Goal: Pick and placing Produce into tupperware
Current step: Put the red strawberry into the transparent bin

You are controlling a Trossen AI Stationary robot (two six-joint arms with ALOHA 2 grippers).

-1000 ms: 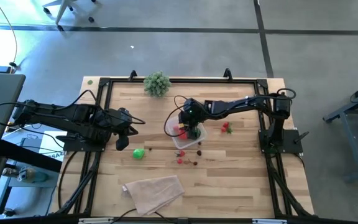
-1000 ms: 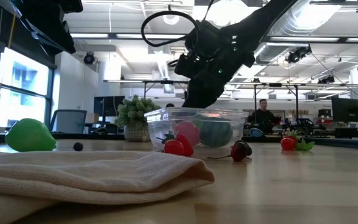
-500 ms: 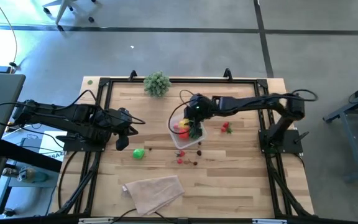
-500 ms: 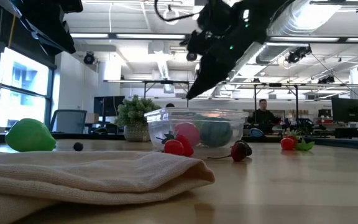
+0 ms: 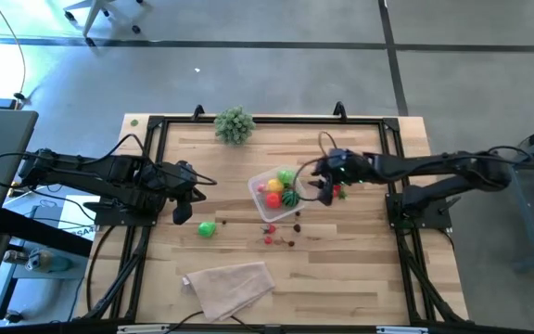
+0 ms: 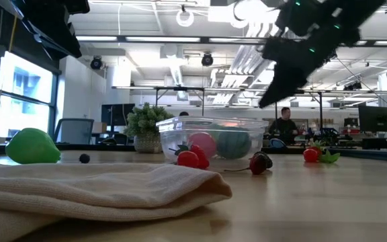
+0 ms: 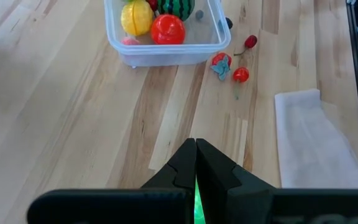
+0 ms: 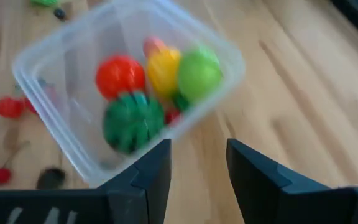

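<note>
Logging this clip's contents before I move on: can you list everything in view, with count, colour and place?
tupperware: one, clear, table centre
produce in tupperware: at least four; red, yellow, light green, dark green
green fruit: one, left of tupperware
small red produce: several, just in front of tupperware
red and green piece: one, right of tupperware
cloth: one, beige, front
plant ball: one, pale green, back edge
left gripper: shut, table's left
right gripper: open, empty, beside tupperware

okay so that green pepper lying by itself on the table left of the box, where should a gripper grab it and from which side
Judging by its pose, come straight down on the green pepper and pinch across its rounded body. It lies alone on bare wood, clear of the tupperware, and the left gripper sits nearest.
</note>
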